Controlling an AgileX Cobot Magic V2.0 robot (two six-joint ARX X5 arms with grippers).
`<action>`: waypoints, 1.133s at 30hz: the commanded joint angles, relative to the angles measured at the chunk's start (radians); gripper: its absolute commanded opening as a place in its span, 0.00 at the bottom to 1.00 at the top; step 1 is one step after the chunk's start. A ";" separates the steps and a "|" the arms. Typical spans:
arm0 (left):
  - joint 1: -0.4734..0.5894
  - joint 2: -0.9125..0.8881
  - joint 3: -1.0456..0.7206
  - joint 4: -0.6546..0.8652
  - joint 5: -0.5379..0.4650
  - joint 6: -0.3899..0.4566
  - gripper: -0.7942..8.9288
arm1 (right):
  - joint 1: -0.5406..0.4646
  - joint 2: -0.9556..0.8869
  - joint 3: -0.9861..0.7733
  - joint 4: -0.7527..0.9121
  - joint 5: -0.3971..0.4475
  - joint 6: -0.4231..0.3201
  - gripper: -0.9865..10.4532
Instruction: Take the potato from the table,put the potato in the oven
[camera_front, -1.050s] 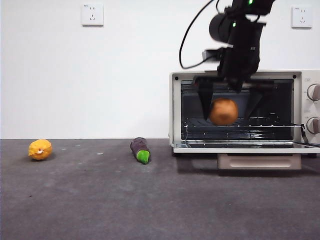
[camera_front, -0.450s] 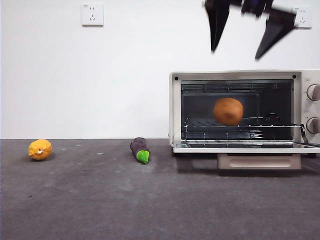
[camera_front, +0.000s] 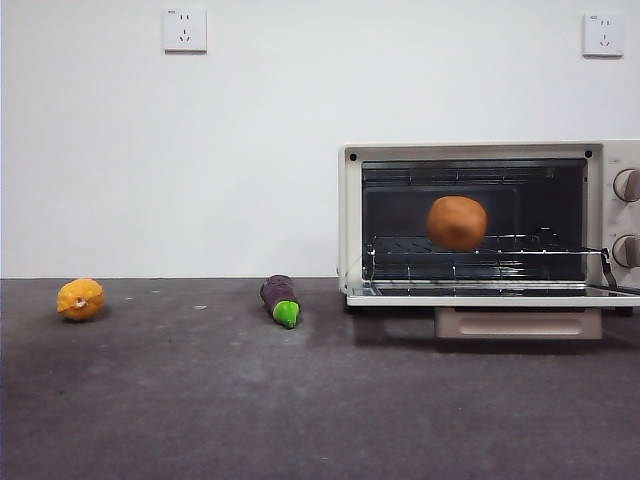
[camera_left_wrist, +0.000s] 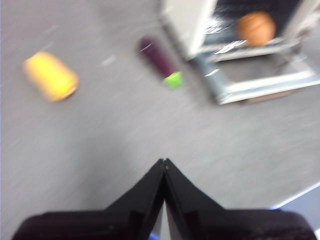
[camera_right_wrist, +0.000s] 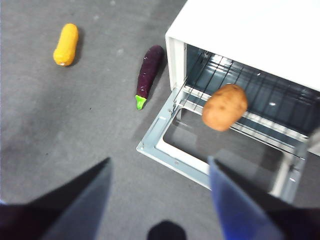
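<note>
Potato on the oven rack, both grippers clear of it

The potato (camera_front: 457, 222) sits on the rack inside the oven (camera_front: 350, 220), door down; the right gripper (camera_right_wrist: 159, 175), jaws spread and empty, hangs above and nearer, while the left gripper (camera_left_wrist: 164, 167), jaws pressed together, is farther off.

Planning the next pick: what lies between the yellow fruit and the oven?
Only the eggplant, on the table, as the front view shows; fruit, oven.

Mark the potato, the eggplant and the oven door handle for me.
potato (camera_front: 457, 222), front view, middle of its rounded face.
eggplant (camera_front: 279, 296), front view, purple body.
oven door handle (camera_front: 518, 323), front view, centre of the bar.
</note>
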 joint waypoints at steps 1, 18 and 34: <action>0.001 0.118 -0.005 0.154 0.067 0.087 0.07 | 0.027 -0.079 -0.006 -0.027 0.043 -0.006 0.08; 0.442 0.912 -0.002 0.914 1.143 -0.209 0.07 | 0.060 -0.483 -0.006 -0.156 0.079 0.064 0.08; 0.492 1.387 0.373 0.734 0.916 -0.320 0.07 | 0.060 -0.509 -0.007 -0.167 0.079 0.061 0.08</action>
